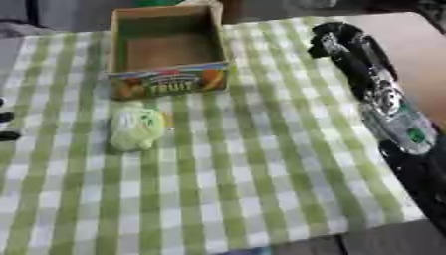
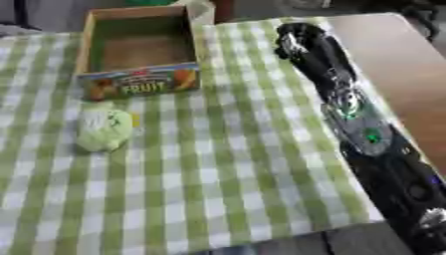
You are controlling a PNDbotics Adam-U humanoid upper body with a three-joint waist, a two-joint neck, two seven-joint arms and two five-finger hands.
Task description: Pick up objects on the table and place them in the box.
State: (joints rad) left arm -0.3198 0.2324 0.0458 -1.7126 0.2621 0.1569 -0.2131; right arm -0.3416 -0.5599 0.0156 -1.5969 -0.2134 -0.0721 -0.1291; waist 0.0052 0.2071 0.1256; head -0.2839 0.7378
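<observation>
Counting what lies before me, I find one box (image 1: 168, 52) and one pale green object (image 1: 137, 129) to go into it; the box is a shallow wooden tray with "FRUIT" printed on its near wall, standing at the far middle of the table with nothing inside; the green object (soft-looking, rounded, I cannot say what it is) lies on the cloth just in front of the box's near left corner, apart from it. My right arm (image 2: 366, 134) comes in along the right side, black and silver, with the right hand (image 1: 335, 37) far out beside the box's right wall, touching nothing; whether its fingers are spread or curled I cannot tell. At the left edge a few dark fingertips of the left hand (image 1: 7, 125) show, too little to judge. One green-and-white checked tablecloth (image 1: 244, 164) covers the brown table (image 2: 409, 64), whose bare wood shows at the right; beyond the far edge the room is dark and indistinct.
</observation>
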